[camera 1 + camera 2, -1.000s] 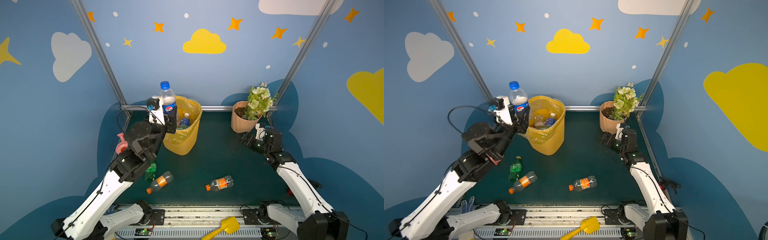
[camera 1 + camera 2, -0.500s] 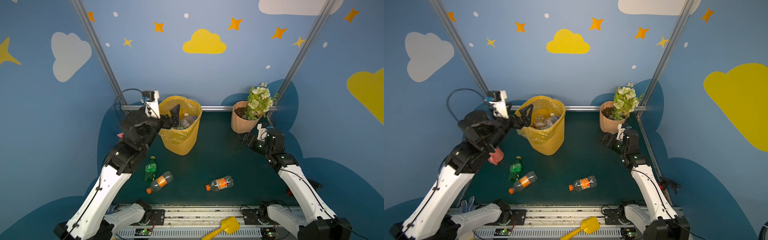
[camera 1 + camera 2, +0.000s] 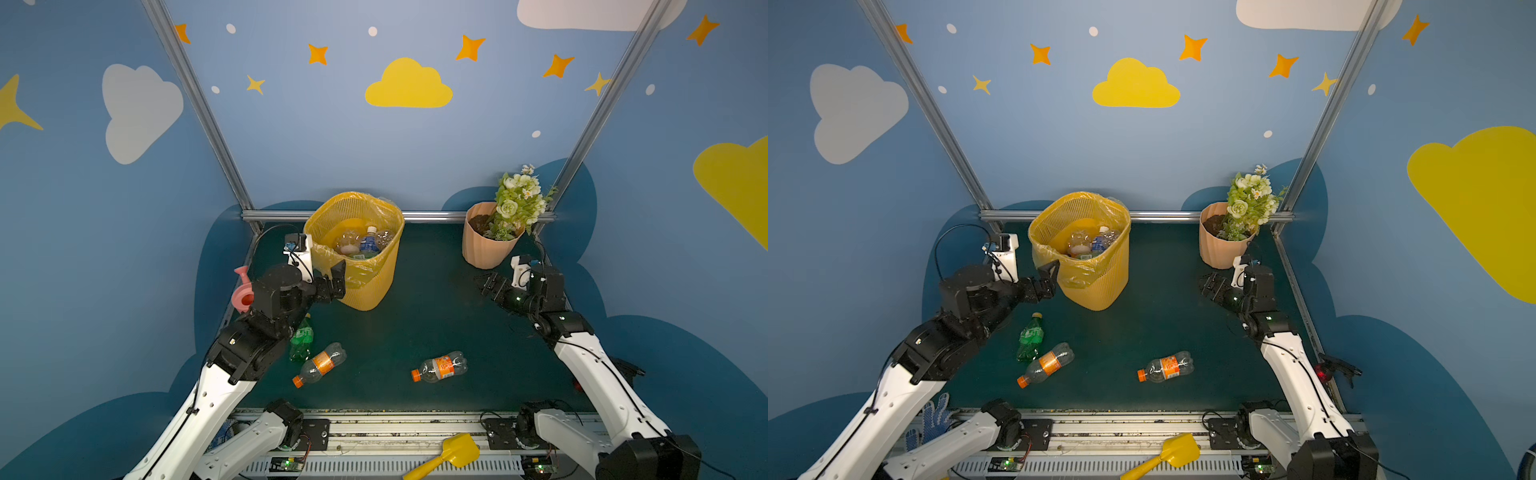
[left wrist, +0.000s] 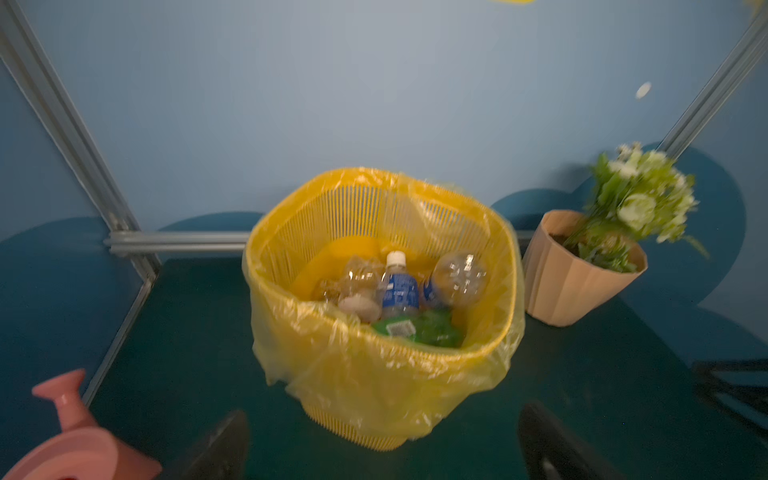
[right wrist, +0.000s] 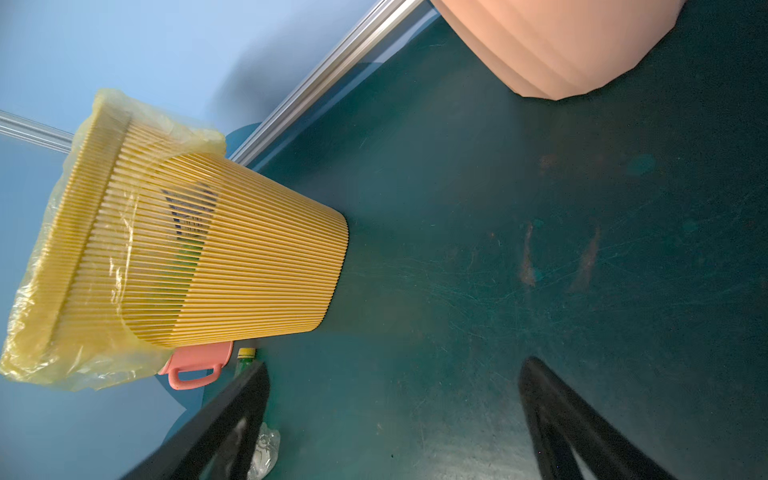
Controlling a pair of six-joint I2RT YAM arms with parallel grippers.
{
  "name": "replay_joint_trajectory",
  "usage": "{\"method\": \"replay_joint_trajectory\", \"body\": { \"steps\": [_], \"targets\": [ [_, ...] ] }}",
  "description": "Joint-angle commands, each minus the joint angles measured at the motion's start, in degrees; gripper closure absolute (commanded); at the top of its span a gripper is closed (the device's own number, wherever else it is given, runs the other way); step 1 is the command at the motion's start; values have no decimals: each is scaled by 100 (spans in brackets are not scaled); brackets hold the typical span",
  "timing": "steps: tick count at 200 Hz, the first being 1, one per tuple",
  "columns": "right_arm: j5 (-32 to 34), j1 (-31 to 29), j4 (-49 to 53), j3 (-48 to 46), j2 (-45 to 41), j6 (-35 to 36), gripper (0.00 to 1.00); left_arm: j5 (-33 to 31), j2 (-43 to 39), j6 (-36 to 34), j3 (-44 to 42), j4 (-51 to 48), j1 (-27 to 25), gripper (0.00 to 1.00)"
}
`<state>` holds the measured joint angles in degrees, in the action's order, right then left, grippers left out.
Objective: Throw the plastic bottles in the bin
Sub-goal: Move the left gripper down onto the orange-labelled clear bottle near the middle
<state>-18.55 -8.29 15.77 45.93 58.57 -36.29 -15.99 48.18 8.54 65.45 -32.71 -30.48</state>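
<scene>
The left end effector point(image 3: 337, 277) stands with its jaws spread wide and nothing between them. In the left wrist view its two dark fingers point(image 4: 224, 440) frame the foot of the bin point(image 4: 374, 361) without touching it. In both top views it sits left of centre, just beside the bin's lower wall.

The bin stands upright at the back of the green tabletop point(image 3: 415, 316), a little above the middle of the frame. Several bottles lie inside it, among them a blue-labelled bottle point(image 4: 399, 286) with a white cap and a clear bottle point(image 4: 459, 272) just beside it.

Under the left arm, at lower left, a green bottle point(image 3: 301, 338) lies close beside an orange-labelled bottle point(image 3: 320, 363). Whether they touch cannot be told. A second orange-labelled bottle point(image 3: 440, 368) lies on its side near the lower middle, well apart from both.

The right end effector point(image 3: 488, 284), at centre right, also has its jaws parted wide and holds nothing. It hangs over bare tabletop just below the peach flower pot point(image 3: 484, 249).

A pink watering can point(image 3: 243, 291) shows beside the left arm, and a yellow shovel point(image 3: 453, 453) lies at the bottom edge.
</scene>
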Motion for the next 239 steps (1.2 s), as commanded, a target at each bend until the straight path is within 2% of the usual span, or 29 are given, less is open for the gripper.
{"method": "replay_joint_trajectory", "body": {
  "steps": [1,30,52,86,109,134,174,207,239],
  "targets": [
    [44,13,23,-29,-32,-49,7,-119,-136,270,-201,-925,-204,0],
    [36,18,-29,-31,32,-97,7,-551,156,376,-510,-1397,-1001,0],
    [28,10,-75,-56,82,-148,7,-611,618,358,-585,-1224,-1680,0],
    [52,20,-25,-65,64,-112,7,-62,1751,111,-406,-456,-2364,0],
    [349,34,202,-75,-62,75,7,348,2731,-265,34,-234,-2786,0],
    [663,123,389,-180,-259,199,7,926,3750,-609,630,-248,-3091,0],
    [550,451,384,-441,-483,200,7,1595,5012,-972,1445,-452,-3373,1],
    [380,725,382,-565,-590,187,7,1836,5977,-1204,2293,-1125,-3523,4],
    [232,950,386,-660,-697,201,7,1875,6560,-1390,2631,-1390,-3683,5]
  ]
}}
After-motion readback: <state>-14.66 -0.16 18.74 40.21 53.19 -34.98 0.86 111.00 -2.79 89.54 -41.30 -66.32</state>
